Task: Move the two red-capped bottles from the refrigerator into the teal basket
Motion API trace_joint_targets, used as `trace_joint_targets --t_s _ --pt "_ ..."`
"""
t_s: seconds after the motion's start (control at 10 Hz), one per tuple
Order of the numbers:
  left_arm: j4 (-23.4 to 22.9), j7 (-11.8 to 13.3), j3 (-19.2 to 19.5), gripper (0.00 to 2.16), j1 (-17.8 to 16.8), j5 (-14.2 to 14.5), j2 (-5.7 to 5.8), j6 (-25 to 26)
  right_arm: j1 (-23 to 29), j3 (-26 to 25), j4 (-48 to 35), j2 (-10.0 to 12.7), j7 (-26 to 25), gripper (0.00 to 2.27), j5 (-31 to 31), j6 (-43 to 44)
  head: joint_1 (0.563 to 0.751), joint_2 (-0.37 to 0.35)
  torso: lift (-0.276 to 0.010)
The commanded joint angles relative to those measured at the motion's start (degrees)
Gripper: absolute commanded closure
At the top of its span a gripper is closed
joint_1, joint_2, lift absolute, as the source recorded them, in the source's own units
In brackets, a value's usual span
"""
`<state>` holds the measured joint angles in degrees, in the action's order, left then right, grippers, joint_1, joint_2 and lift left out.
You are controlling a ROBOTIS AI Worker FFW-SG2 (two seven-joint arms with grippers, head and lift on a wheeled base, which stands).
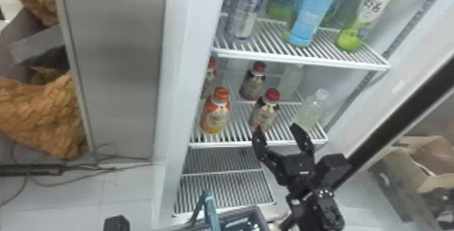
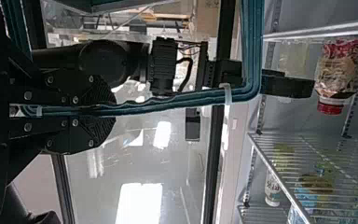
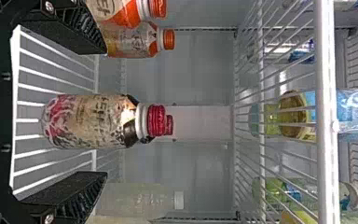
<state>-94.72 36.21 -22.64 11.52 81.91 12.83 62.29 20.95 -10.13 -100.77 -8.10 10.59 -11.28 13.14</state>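
Bottle (image 1: 264, 113) at the front, red-capped, stands just beyond the right pincer (image 1: 278, 128), facing the gap between its spread fingers.

Head view looking down, wrist views sideways, right closest, shelves (image 1: 304, 60) shared

On our left we see a smooth gray panel (image 1: 118, 61), with rumpled orange-brown material (image 1: 44, 112) beyond it. Below, dark cables (image 1: 111, 169) trail by pale floor tiles (image 1: 77, 193); to our right sits an open cardboard box (image 1: 398, 169).
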Motion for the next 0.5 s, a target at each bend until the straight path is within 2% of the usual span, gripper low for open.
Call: trace_joint_targets --t_s 0.0,0.4 --pt "0.1 0.0 -0.2 1.08 -0.1 0.0 0.0 0.0 -2.1 0.0 2.1 -0.3 0.0 0.08 0.3 -0.1 0.695 -0.35 -0.228" --pt "0.6 0.0 -1.1 1.08 -0.7 0.8 0.09 -0.1 -7.4 0.2 7.2 -1.0 0.0 0.08 0.5 -0.2 0.695 -0.35 -0.228"
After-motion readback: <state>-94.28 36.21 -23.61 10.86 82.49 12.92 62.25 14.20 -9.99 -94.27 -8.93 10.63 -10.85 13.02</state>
